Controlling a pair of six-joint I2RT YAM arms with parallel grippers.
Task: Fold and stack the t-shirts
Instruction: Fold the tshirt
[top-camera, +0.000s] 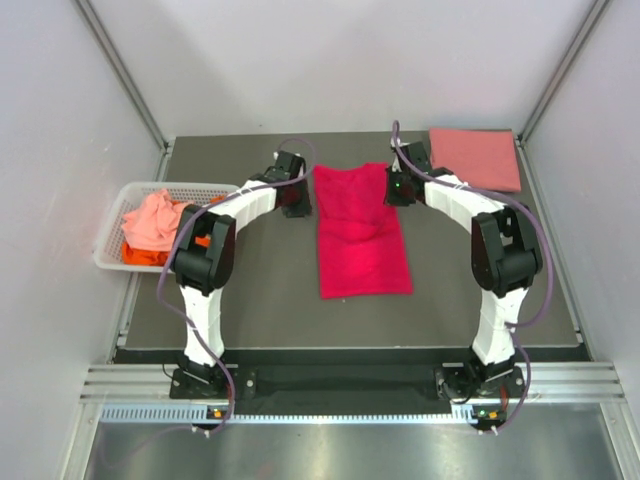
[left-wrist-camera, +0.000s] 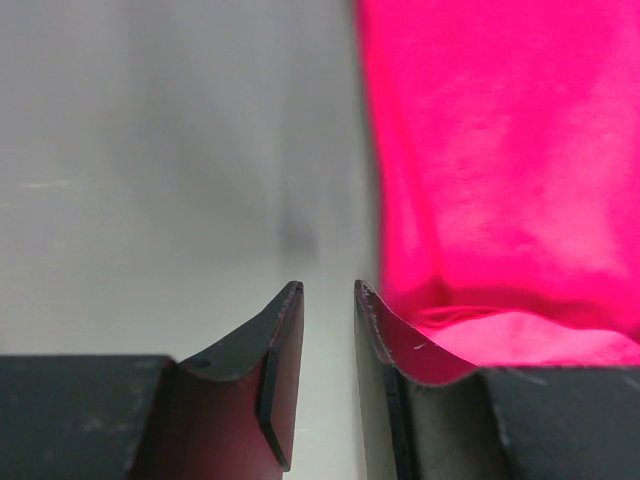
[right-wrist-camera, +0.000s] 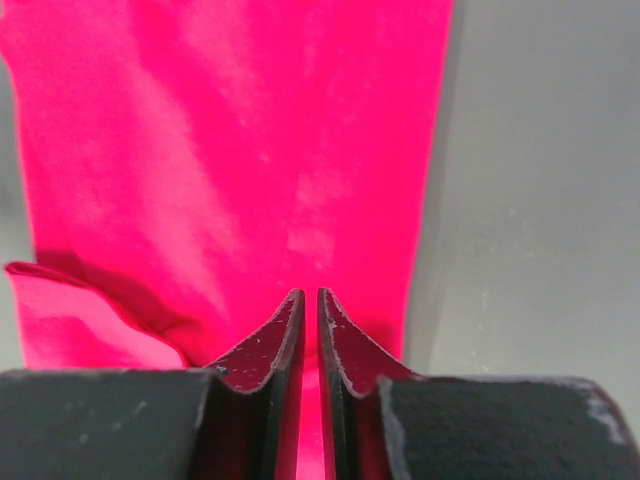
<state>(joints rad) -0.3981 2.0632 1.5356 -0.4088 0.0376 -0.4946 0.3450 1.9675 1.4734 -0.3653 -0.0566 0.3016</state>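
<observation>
- Pinching both far corners of the magenta-red shirt (top-camera: 360, 235), a long strip lying mid-table, evenly should keep the next fold square
- Left tool (left-wrist-camera: 328, 290), narrow and empty, sits just off the shirt's far left edge, over the table (left-wrist-camera: 150, 200)
- Right tool (right-wrist-camera: 311, 295), nearly closed, is over the far right corner; gripping cloth or not, I cannot tell

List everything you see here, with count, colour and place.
magenta-red t-shirt: 1, magenta-red, folded strip at table centre
salmon pink t-shirt: 1, salmon pink, folded flat, far right corner
pale coral t-shirt: 1, pale coral, bunched in the basket
orange t-shirt: 1, orange, under the coral one
basket: 1, white slotted, left table edge
table: 1, dark grey
left hand: 1, black, fingers slightly apart, beside the magenta-red t-shirt's far left edge
right hand: 1, black, fingers nearly closed over its far right edge; grip unclear
</observation>
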